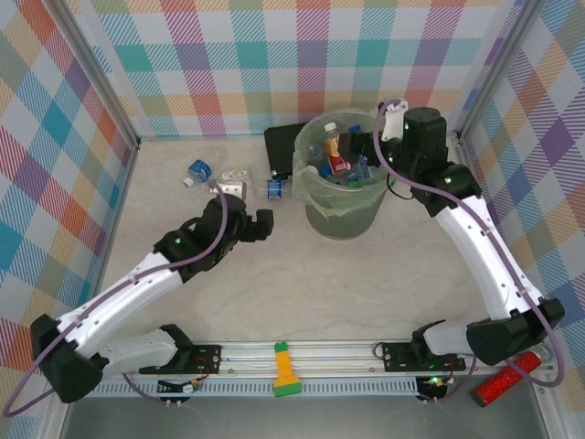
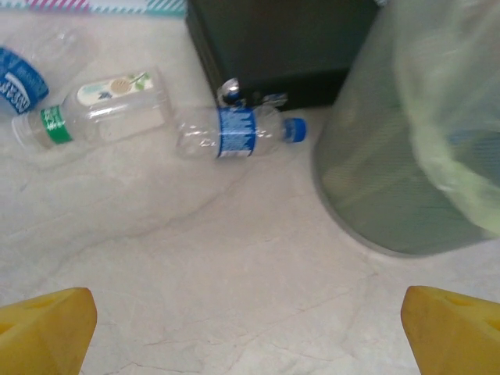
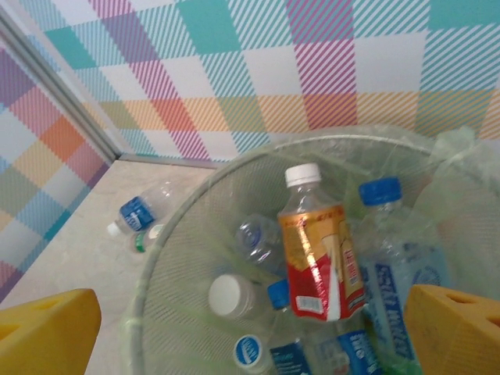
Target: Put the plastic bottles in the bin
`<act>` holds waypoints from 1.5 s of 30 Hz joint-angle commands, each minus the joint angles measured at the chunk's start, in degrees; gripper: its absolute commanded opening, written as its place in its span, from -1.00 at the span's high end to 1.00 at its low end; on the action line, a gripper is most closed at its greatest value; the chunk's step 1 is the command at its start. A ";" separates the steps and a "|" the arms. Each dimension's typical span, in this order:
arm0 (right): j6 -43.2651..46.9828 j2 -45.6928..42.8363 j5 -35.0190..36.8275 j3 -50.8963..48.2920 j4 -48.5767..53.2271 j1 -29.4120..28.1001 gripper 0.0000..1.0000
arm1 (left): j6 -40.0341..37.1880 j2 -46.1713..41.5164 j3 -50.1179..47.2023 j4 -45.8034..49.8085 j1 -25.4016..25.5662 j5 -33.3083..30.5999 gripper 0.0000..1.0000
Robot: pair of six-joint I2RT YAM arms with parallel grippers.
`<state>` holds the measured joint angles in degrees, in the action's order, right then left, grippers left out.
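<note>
The right jaws stand spread and empty above the bin, a red-labelled bottle below and between them among other bottles inside. The left jaws, also spread and empty, hang over the tabletop. A blue-labelled bottle lies ahead of them, the bin ahead to their right.

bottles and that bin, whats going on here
Two robot arms are clearing plastic bottles into the bin. The right gripper hangs open over the bin, where several bottles, including a red-labelled one, already lie. The left gripper is open and empty, facing three bottles lying on the table, the blue-labelled one closest to the bin.
</note>
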<state>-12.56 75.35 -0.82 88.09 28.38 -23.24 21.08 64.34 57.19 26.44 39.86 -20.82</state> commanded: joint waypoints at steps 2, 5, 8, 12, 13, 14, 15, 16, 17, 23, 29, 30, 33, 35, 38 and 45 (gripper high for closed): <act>-2.81 -4.43 -2.71 -3.14 -0.96 -1.31 -0.98 | 3.98 5.37 -0.69 -4.96 -4.87 4.37 -0.99; -3.24 -6.57 -3.02 -4.82 -0.53 -1.93 -0.98 | 4.94 9.66 -0.28 -8.60 -9.62 9.30 -1.00; -3.81 -8.37 -3.27 -6.44 -0.77 -2.21 -0.98 | 4.86 14.12 1.34 -12.94 -12.22 12.31 -1.00; -4.40 -9.43 -4.08 -7.56 -0.30 -2.51 -0.98 | 3.53 21.10 6.36 -14.95 -13.95 14.36 -1.00; -4.57 -9.45 -4.30 -7.67 0.13 -2.59 -0.98 | 3.06 22.94 8.02 -14.77 -14.48 14.21 -1.00; -4.58 -9.45 -4.57 -7.62 0.44 -2.68 -0.98 | 2.70 24.45 9.31 -14.51 -14.94 13.31 -1.00; -4.58 -9.60 -4.72 -7.52 0.86 -2.81 -0.98 | 2.65 26.19 10.88 -14.24 -15.81 12.85 -0.99; -4.65 -9.70 -4.72 -7.49 1.08 -2.92 -0.98 | 2.45 27.87 12.18 -14.22 -16.92 13.19 -1.00; -4.70 -9.84 -4.72 -7.58 1.07 -2.95 -0.98 | 2.46 29.06 13.26 -14.07 -17.88 13.21 -0.99; -5.50 -10.67 -5.15 -8.11 1.09 -3.56 -0.98 | 1.79 37.11 18.73 -15.69 -23.95 15.63 -0.99; -6.07 -11.27 -5.34 -8.37 1.56 -4.17 -0.98 | 0.63 45.41 25.66 -15.62 -28.86 19.21 -0.99; -5.90 -11.41 -5.18 -8.25 1.83 -4.18 -0.98 | 0.46 46.86 27.22 -14.90 -29.42 19.31 -0.99; -5.20 -11.80 -4.01 -7.79 2.50 -4.28 -0.98 | -0.56 50.63 31.00 -13.04 -30.54 19.82 -0.99; -4.78 -11.89 -3.60 -7.42 3.09 -4.29 -0.98 | -1.19 52.52 32.94 -11.75 -31.01 20.10 -0.99; -4.78 -11.90 -3.63 -7.32 3.14 -4.27 -0.98 | -1.99 53.91 33.48 -11.75 -31.41 20.92 -0.99; -5.45 -11.54 -4.36 -7.87 2.34 -4.35 -0.98 | -2.89 54.29 31.34 -11.54 -31.55 25.27 -1.00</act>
<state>-17.61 64.27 -5.02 80.23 31.18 -27.35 19.62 118.15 89.10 13.52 8.84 1.13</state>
